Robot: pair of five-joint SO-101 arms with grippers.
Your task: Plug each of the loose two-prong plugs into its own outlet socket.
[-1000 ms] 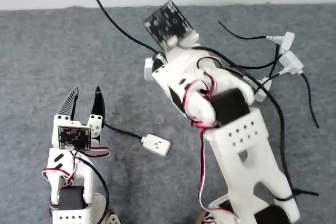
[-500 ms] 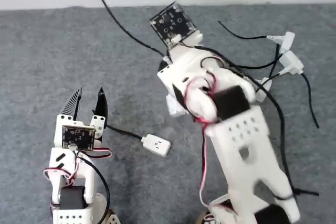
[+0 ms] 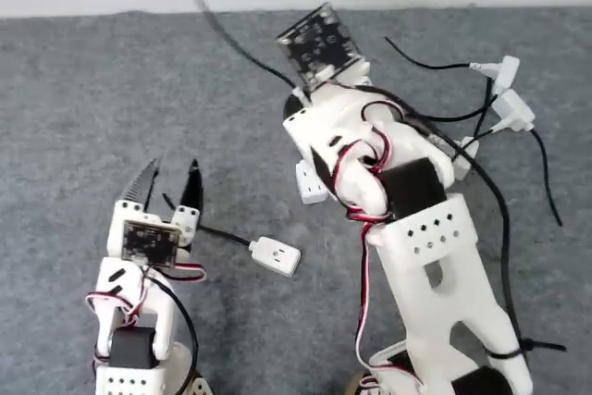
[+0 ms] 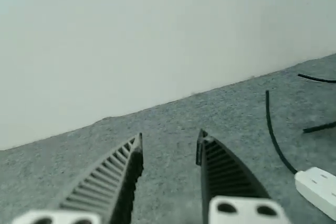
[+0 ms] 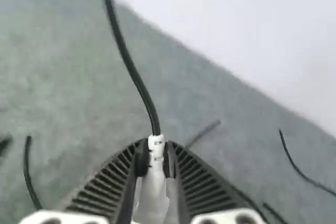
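- Plug point(image 5: 152, 182), white, was clamped between the fingers of the right gripper point(image 5: 155, 150), held off the grey carpet point(image 3: 74, 108) near the far wall point(image 4: 157, 35)
- Its black cord point(image 5: 126, 61) left the plug's tip just past the fingertips and ran away over the carpet toward the wall
- The left gripper point(image 3: 173, 168) hung over the near left part of the carpet, its fingers apart and holding nothing
- A loose white connector point(image 3: 276, 254) lay flat on the carpet between the two arms, near the left gripper but not touching it; its thin cord trailed back beside that gripper's fingers
- A small white block point(image 3: 312, 184) showed just beside the right arm's body, partly hidden by it
- Three more white connectors point(image 3: 511, 110) lay close together with tangled cords at the far right, well apart from both grippers
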